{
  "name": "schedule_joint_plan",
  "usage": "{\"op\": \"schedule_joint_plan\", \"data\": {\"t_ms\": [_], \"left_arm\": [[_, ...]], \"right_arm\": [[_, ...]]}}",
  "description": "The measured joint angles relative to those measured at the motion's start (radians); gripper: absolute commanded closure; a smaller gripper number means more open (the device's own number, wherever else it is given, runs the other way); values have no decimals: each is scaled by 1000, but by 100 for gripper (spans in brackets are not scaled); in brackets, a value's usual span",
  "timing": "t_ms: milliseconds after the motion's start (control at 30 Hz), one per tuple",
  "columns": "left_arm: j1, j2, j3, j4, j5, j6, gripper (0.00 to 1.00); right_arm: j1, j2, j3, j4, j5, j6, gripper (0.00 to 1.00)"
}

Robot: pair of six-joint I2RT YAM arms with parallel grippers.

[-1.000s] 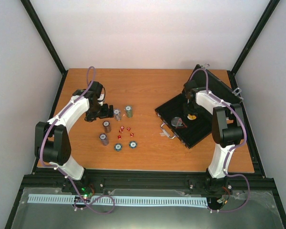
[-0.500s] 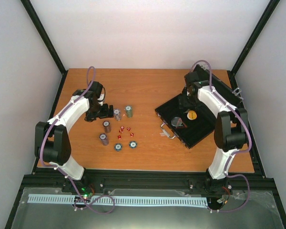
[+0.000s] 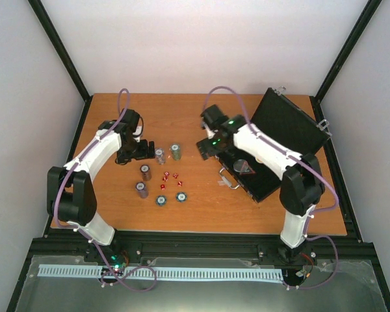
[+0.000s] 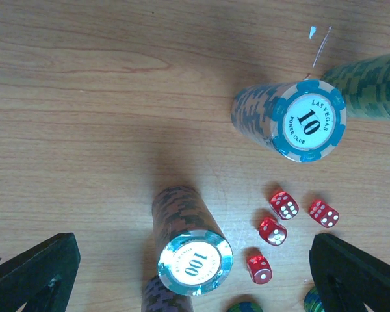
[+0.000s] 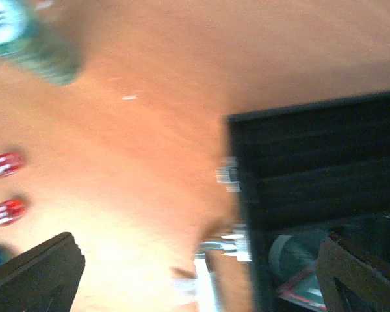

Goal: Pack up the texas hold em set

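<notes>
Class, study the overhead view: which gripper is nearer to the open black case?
Right. The right gripper hovers at the left corner of the case, just off its edge. The left gripper is far to the case's left, beside the chip stacks.
</notes>
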Motion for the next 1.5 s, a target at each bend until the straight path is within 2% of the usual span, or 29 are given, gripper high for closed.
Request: {"op": "schedule_joint_plan", "data": {"t_ms": [167, 300, 900, 1267, 1500], "left_arm": [[0, -8, 0, -3, -1, 0, 0], [0, -17, 0, -8, -5, 0, 0], [0, -68, -7, -14, -23, 0, 0], [0, -105, -40, -18, -23, 0, 0], [0, -106, -56, -18, -23, 0, 0]], "right_arm": [[186, 71, 46, -3, -50, 4, 6], [250, 153, 66, 0, -91, -2, 10], [364, 310, 70, 38, -198, -7, 27], [364, 359, 88, 59, -167, 5, 38], [364, 390, 129, 60, -137, 5, 51]]}}
